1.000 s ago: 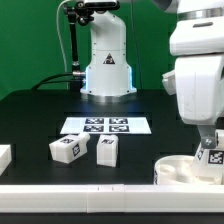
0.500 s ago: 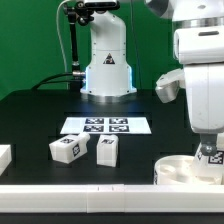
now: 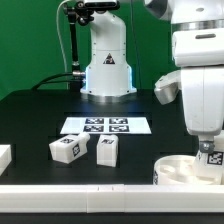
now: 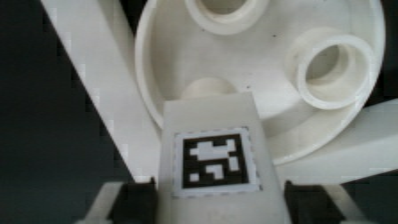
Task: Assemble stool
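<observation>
Leg-fitting in hand: gripper (image 3: 209, 150) clamped on one leg (image 4: 217, 150), poised at seat (image 3: 180, 168), five o'clock in exterior view. Next calls for turning the leg to screw it into its socket (image 4: 329, 65). Farther, at eight o'clock, two spare legs (image 3: 67, 149); beyond, marker board (image 3: 104, 125).

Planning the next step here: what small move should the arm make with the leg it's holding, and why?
Probably turn the leg to screw it into the seat: the gripper holds it at the seat, beside the round sockets, and it doesn't look screwed tight yet.
</observation>
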`<state>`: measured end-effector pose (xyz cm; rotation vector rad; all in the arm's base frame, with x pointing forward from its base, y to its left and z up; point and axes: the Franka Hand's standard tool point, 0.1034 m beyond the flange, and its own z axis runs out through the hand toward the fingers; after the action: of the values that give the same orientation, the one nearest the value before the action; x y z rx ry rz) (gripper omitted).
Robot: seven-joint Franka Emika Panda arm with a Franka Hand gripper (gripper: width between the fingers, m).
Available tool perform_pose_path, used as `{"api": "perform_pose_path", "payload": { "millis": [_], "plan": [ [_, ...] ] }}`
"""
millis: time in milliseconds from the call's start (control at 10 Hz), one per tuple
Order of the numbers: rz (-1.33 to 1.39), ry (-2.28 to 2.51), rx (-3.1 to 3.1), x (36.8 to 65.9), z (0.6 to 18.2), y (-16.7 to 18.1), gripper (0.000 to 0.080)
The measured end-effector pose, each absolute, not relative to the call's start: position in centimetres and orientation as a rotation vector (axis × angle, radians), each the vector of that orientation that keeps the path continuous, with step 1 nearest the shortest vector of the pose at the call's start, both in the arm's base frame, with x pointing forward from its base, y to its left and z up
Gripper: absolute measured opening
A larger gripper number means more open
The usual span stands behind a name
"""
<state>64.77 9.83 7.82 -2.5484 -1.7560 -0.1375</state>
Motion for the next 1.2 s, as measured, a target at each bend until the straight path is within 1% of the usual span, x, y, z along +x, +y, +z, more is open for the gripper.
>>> {"api": "perform_pose_path", "payload": {
  "millis": [200, 400, 800, 1200],
  "plan": [
    [-0.137, -1.679, -2.594, 64.77, 7.82, 9.85, 0.0341],
    [-0.132, -1.448, -2.721, 64.8, 7.77, 9.46, 0.0341],
    [-0.191, -0.832, -2.945, 64.87, 7.7, 9.54, 0.0341],
    [-0.214, -0.145, -3.028, 64.66, 7.63, 10.04, 0.0343]
  ]
}}
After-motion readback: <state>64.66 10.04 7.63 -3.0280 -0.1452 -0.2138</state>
